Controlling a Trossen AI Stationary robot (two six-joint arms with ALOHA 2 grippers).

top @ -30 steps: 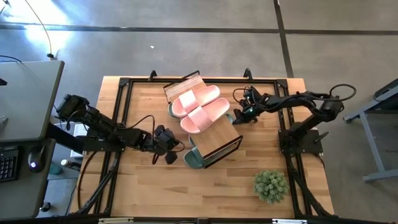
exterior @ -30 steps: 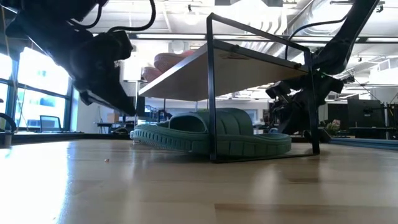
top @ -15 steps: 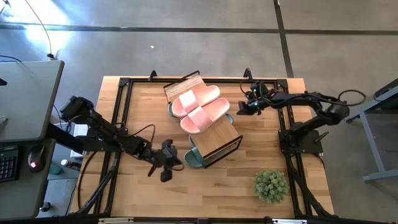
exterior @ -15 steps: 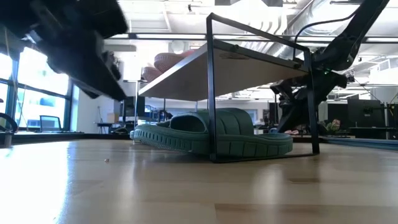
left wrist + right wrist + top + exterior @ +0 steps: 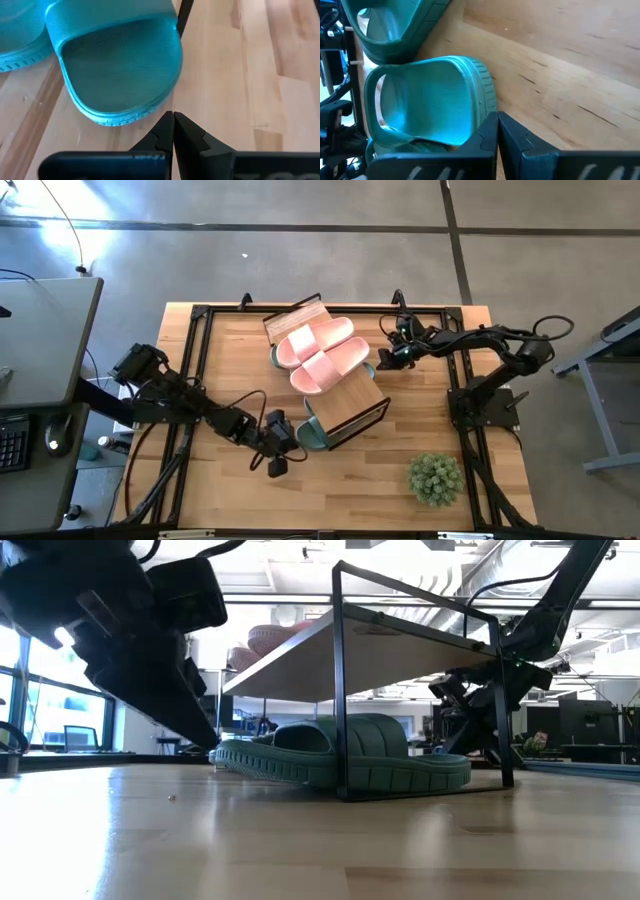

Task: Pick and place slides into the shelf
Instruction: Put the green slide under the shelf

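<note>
The shelf (image 5: 355,395) lies diagonally mid-table with two pink slides (image 5: 320,352) on its wood plank. Green slides rest on the table under it. One sticks out at the near end (image 5: 310,437), also seen in the left wrist view (image 5: 120,70). Another sticks out on the right side (image 5: 371,369), also seen in the right wrist view (image 5: 430,100). My left gripper (image 5: 291,440) is shut, its tips (image 5: 173,116) at the near slide's rounded end. My right gripper (image 5: 382,363) is shut, its tips (image 5: 497,116) beside the right slide's end. My left gripper slants down toward the table, its shut fingertips right at the sole rim (image 5: 157,107) of the near green slide's rounded end; whether they touch it, I cannot tell. My right gripper has its shut fingertips against or just beside the ribbed sole edge (image 5: 487,97) of the right green slide; I cannot tell if they touch.
A small potted plant (image 5: 435,478) stands near the table's near right corner. A black frame (image 5: 200,315) runs around the tabletop. Bare wood lies on the near side of the shelf (image 5: 300,840). A desk with a keyboard stands off the table's left.
My left gripper has swung toward the near edge and then right, ending at the green slide at the shelf's near end. My right gripper drew back slightly, then returned to the green slide on the shelf's right side.
</note>
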